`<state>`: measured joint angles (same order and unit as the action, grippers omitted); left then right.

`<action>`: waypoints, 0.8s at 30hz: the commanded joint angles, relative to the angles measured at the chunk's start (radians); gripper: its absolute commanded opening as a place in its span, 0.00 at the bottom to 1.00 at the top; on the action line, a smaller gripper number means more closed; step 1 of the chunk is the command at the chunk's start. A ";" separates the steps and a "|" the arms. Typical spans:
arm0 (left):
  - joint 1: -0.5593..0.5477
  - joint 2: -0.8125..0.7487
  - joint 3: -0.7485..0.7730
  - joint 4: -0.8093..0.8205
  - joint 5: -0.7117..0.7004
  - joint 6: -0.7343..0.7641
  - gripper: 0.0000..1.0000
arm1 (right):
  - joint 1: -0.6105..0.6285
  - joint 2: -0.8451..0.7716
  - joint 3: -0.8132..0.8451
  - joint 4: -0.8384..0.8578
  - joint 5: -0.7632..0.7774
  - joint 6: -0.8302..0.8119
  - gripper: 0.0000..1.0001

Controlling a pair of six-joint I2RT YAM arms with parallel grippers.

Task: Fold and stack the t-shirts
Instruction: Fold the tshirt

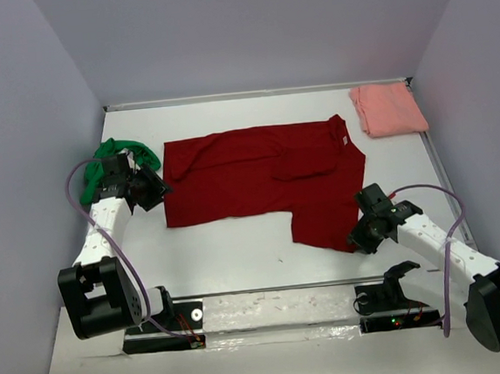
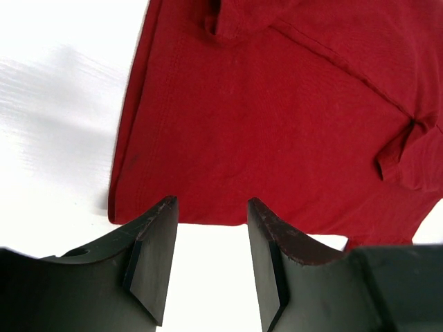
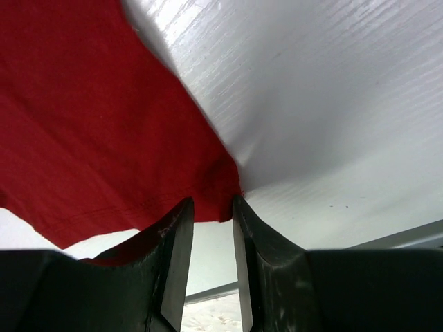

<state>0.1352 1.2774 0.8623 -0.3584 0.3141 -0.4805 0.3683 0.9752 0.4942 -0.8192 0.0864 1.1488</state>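
Sprawling across the counter point(image 1: 230, 263), the dark red shirt point(image 1: 258, 182) is flanked: the left hand point(image 2: 211, 207) is held open at its 9 o'clock edge; the right hand point(image 3: 213, 204) is narrowed at its 5 o'clock corner, grip not discernible. The green shirt point(image 1: 120, 153) is bunched at 9 o'clock, the pink shirt point(image 1: 388, 107) folded at 1.

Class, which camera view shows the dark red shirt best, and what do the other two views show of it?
The top view: the whole dark red shirt lies spread out, partly folded. The left wrist view shows only one end of it; the right wrist view shows only a corner.
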 commanded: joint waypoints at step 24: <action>-0.017 0.031 0.023 -0.091 -0.136 0.023 0.56 | 0.073 -0.021 0.139 -0.003 0.104 -0.014 0.00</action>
<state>0.1333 1.2858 0.8623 -0.3702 0.2955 -0.4770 0.4149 0.9585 0.5293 -0.8139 0.0982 1.1503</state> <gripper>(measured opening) 0.551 0.010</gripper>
